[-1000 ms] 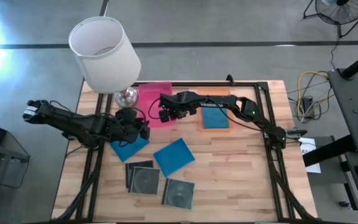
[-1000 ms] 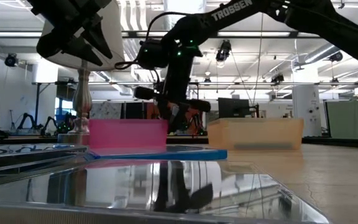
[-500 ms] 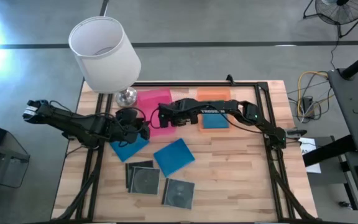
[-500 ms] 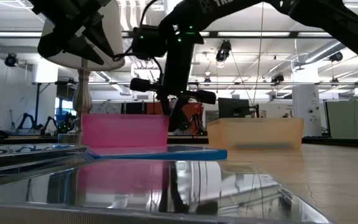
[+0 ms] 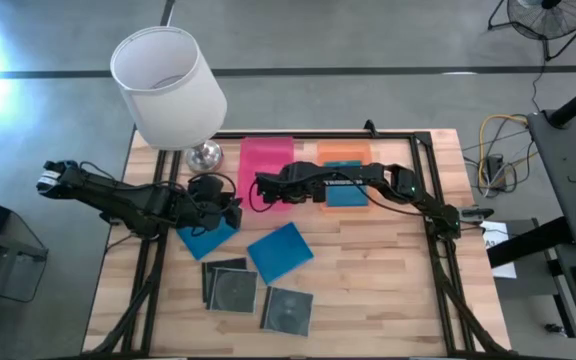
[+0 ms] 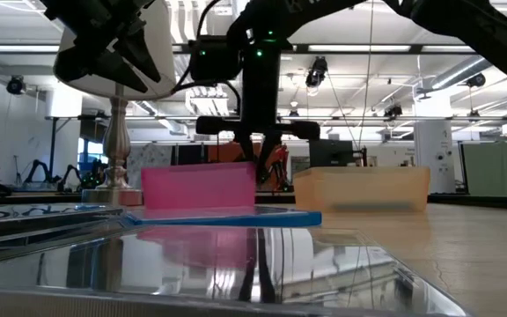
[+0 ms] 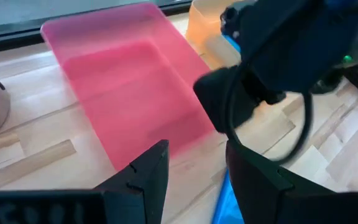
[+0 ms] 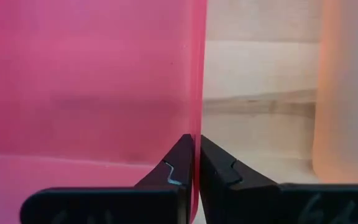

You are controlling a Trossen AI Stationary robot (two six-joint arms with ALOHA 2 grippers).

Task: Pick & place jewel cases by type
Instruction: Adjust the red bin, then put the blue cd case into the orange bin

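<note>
My right gripper [image 5: 286, 190] [image 6: 255, 161] reaches down from above and is shut on the pink tray [image 5: 266, 165] [image 6: 199, 185], which stands on the table beside the orange tray [image 5: 343, 152]. One blue jewel case [image 5: 346, 193] lies in the orange tray. Two more blue cases [image 5: 208, 238] [image 5: 280, 252] lie flat on the table. The clear cases [image 5: 230, 285] [image 5: 288, 310] lie nearer the near edge. My left gripper [image 5: 230, 212] [image 7: 194, 168] is open, holds nothing, and hovers over the far edge of the left blue case, just short of the pink tray's near end. My right gripper pinches the pink tray's thin right-hand side wall [image 8: 197, 118], near the tray's near end, one finger [image 8: 176, 168] inside the tray and one outside. The fingers come from above, pointing down. The tray sits flat on the table.
A lamp with a white shade [image 5: 168, 85] and metal base [image 5: 205, 155] stands at the far left, close to the pink tray. A black frame [image 5: 423, 150] runs along the far and right edges. Bare wood lies right of the blue cases.
My right gripper, holding the pink tray, has dragged it toward the table's right. The tray has turned from a skewed lie to stand square beside the orange tray, away from the lamp base.
</note>
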